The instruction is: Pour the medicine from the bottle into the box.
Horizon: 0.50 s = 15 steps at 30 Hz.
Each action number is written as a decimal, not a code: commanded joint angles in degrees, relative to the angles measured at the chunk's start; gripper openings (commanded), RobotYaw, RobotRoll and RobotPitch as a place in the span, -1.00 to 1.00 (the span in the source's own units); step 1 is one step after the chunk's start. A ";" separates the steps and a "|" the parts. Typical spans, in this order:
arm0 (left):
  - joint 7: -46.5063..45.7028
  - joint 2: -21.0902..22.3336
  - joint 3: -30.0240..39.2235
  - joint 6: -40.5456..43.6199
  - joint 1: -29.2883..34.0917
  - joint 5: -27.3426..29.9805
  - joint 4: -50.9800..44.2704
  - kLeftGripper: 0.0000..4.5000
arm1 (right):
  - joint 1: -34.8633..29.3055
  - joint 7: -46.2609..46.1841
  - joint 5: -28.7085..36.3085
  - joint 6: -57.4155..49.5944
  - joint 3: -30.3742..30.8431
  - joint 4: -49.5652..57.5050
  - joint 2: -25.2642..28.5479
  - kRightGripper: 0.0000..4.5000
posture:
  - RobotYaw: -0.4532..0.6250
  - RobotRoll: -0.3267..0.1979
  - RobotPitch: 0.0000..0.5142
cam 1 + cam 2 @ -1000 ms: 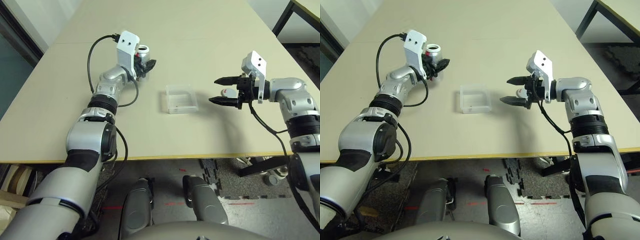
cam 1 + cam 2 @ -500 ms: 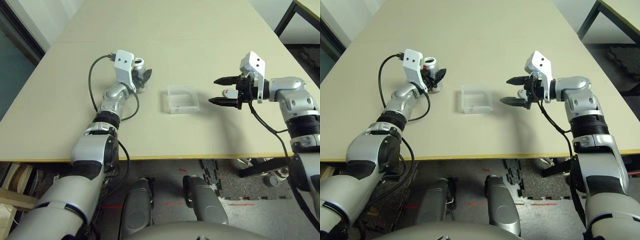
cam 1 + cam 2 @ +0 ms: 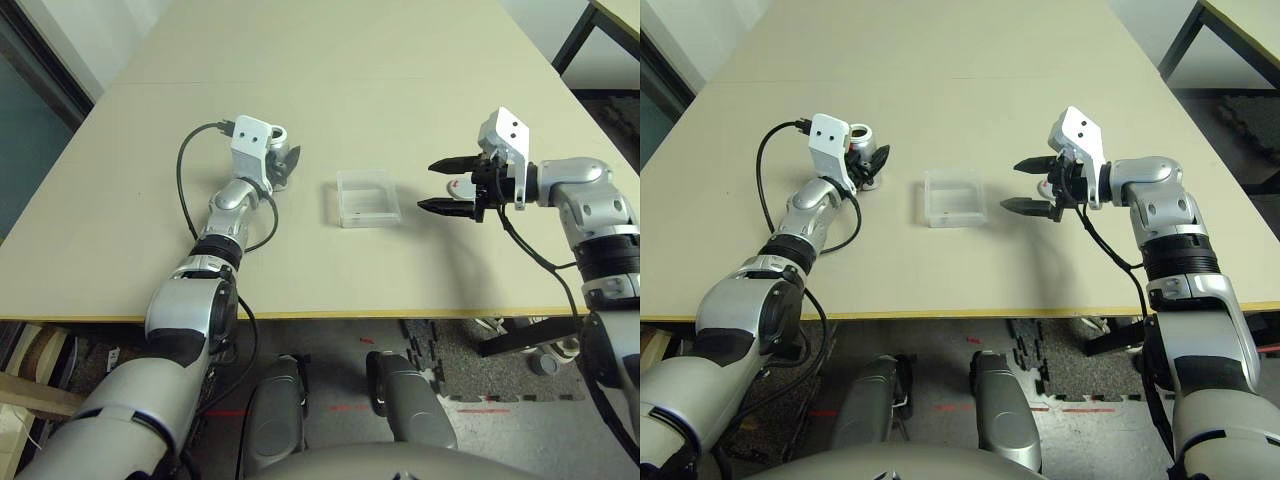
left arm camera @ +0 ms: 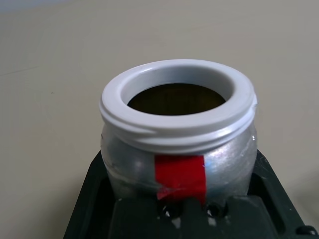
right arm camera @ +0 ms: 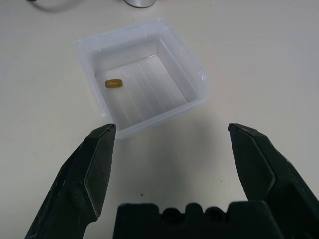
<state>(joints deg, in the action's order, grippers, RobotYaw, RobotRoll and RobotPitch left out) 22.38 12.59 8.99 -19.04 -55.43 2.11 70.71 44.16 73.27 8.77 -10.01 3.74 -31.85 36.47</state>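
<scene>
Right wrist view gives away what the head views barely show: 1 yellow pill point(image 5: 113, 83) already in the box point(image 5: 197, 69), so pouring looks done. Bottle point(image 4: 179, 149) stands uncapped on the table point(image 3: 420, 90), left gripper point(image 3: 284, 166) loosely around it. Right gripper point(image 3: 437, 186) gapes wide, empty, beside the box.

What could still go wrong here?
1. The bottle stands uncapped on the table, still between the left end effector fingers; a sideways pull-out could tip it.
2. The box is light, with one pill inside. The open right end effector points at it; a nudge could slide it.
</scene>
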 commanded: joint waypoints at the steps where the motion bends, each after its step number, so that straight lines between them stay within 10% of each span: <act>1: 0.00 0.01 0.04 0.27 1.38 -0.08 1.19 0.80 | -0.43 -0.16 -0.49 -0.04 0.76 0.17 0.03 1.00 | -0.44 0.25 -0.33; 15: 2.86 0.73 0.28 -1.83 6.10 1.43 -4.05 0.98 | 0.66 -0.56 -0.86 1.22 1.21 -2.05 -1.39 1.00 | -0.39 0.25 -0.32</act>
<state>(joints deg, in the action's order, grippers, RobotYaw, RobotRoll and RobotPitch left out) 24.21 12.98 9.19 -20.08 -50.65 3.02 67.92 44.46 72.80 8.68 -9.37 4.21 -33.16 35.15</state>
